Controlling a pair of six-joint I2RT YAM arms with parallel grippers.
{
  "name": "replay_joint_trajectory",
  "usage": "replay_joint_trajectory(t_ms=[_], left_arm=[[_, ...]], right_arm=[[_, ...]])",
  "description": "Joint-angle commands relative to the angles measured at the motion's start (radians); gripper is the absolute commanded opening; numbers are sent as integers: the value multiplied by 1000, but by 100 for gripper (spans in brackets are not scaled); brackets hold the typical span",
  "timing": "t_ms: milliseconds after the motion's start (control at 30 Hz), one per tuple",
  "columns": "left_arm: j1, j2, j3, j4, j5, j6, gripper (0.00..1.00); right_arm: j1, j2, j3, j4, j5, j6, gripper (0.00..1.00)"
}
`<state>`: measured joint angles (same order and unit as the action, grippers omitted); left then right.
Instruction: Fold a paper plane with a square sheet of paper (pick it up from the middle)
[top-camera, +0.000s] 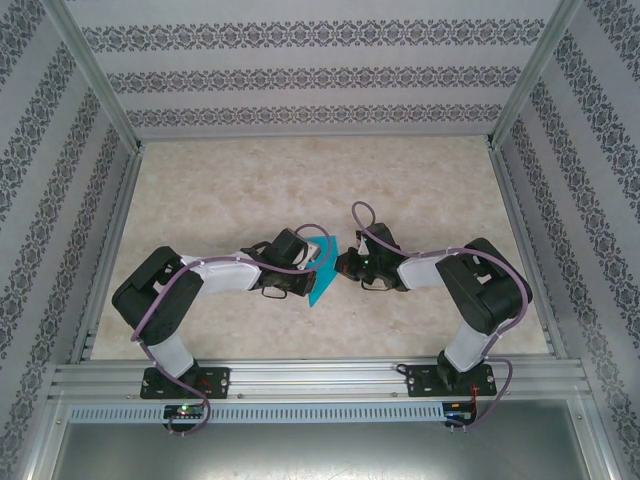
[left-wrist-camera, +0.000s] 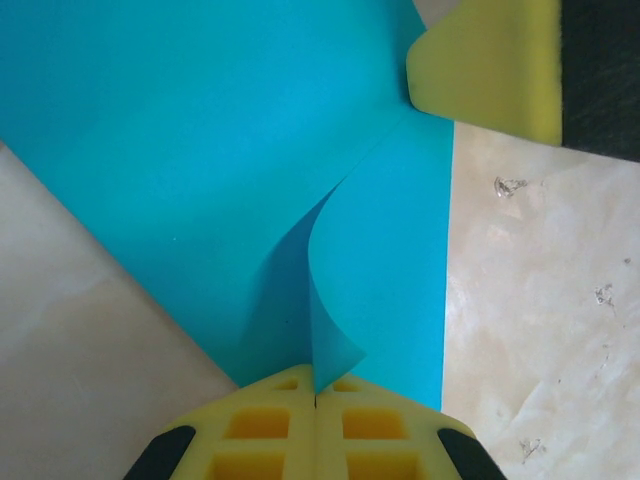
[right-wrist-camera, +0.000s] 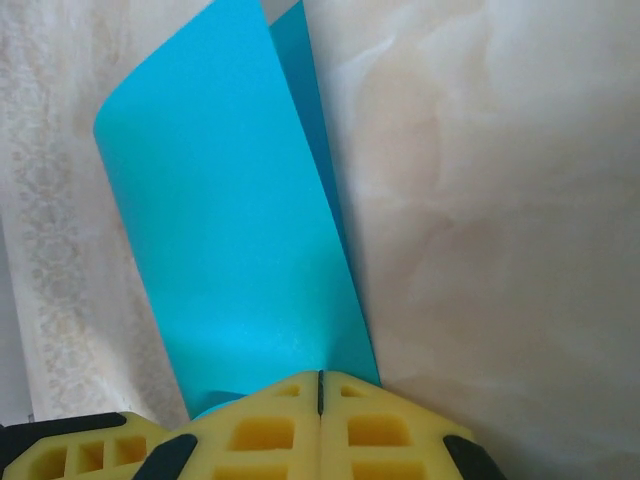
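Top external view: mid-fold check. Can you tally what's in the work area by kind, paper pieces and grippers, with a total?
Teal-blue paper sheet: 1
Grippers: 2 (left gripper and right gripper, each pinching the sheet)
Total: 3

The left gripper (left-wrist-camera: 316, 400) pinches a curled flap of the teal paper sheet (left-wrist-camera: 200, 150)
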<state>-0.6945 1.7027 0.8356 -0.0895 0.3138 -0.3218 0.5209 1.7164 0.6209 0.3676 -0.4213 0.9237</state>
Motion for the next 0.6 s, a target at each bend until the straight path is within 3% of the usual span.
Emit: replay_joint_trajectory(t_ms=[0, 100, 233, 367, 567], left_arm=[[-11, 18, 9, -46, -1, 18, 3], [-11, 17, 9, -46, 0, 18, 3], [-12, 7, 7, -46, -2, 14, 4], [-11, -13, 23, -53, -2, 9, 9], [-12, -69, 67, -83, -27, -13, 23]], right_arm=[[-2, 18, -16, 0, -7, 1, 0], [-3, -46, -5, -41, -1, -4, 0], [-11, -155, 1, -167, 51, -47, 10], [-25, -184, -17, -177, 33, -51, 13], [-22, -177, -36, -137, 10, -29, 15]])
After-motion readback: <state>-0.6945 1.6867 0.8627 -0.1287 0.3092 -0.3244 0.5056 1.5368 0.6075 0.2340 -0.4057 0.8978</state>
